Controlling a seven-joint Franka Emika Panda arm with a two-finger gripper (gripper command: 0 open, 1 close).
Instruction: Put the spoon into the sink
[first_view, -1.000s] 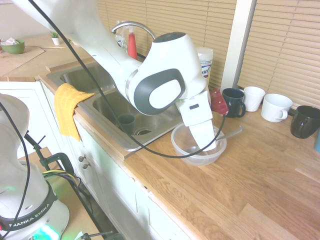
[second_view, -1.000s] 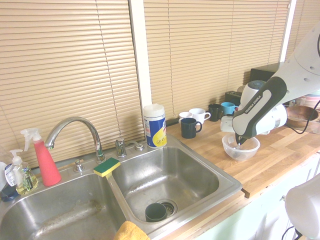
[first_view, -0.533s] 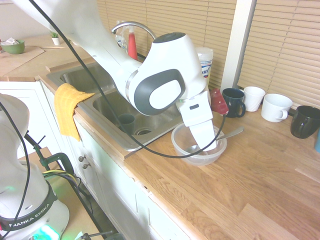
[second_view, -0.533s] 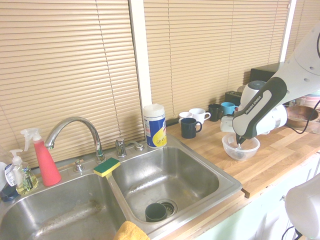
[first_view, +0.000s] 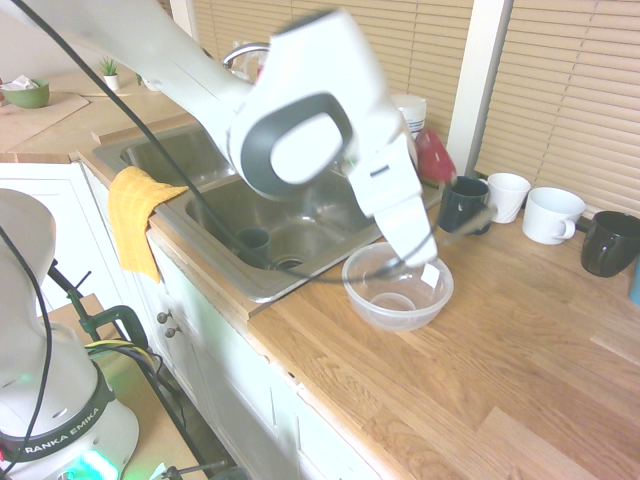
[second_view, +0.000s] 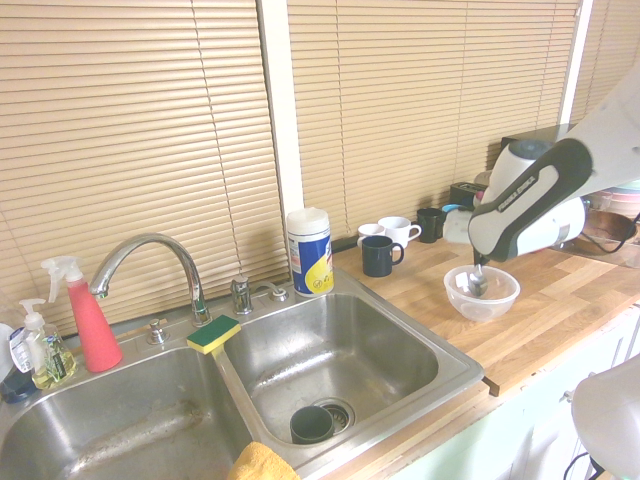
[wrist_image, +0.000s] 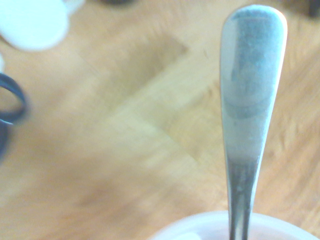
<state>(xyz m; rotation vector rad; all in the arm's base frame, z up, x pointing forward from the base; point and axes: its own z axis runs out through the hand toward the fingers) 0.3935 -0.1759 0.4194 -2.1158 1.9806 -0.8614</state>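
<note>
My gripper (first_view: 425, 262) (second_view: 478, 263) hangs just above the clear bowl (first_view: 396, 292) (second_view: 482, 296) on the wooden counter, shut on the spoon (second_view: 478, 285). The silver spoon's rounded end dangles over the bowl's inside, and its handle (first_view: 468, 224) juts out toward the dark mug. In the wrist view the handle (wrist_image: 251, 95) rises large and blurred over the bowl's rim (wrist_image: 200, 227). The steel two-basin sink (first_view: 205, 243) (second_view: 455, 377) lies to the side of the bowl, set into the counter.
A dark mug (first_view: 460, 205), two white mugs (first_view: 508, 195) and a black mug (first_view: 608, 243) line the wall behind the bowl. A wipes canister (second_view: 309, 250), a sponge (second_view: 213, 334) and a red spray bottle (second_view: 88, 320) stand behind the sink. A yellow cloth (first_view: 138, 215) drapes its front rim; a dark cup (second_view: 311, 424) sits in the near basin.
The gripper has closed on the spoon and risen out of the bowl, carrying it up. The spoon's handle no longer rests on the bowl's rim. The arm has swung upward.
</note>
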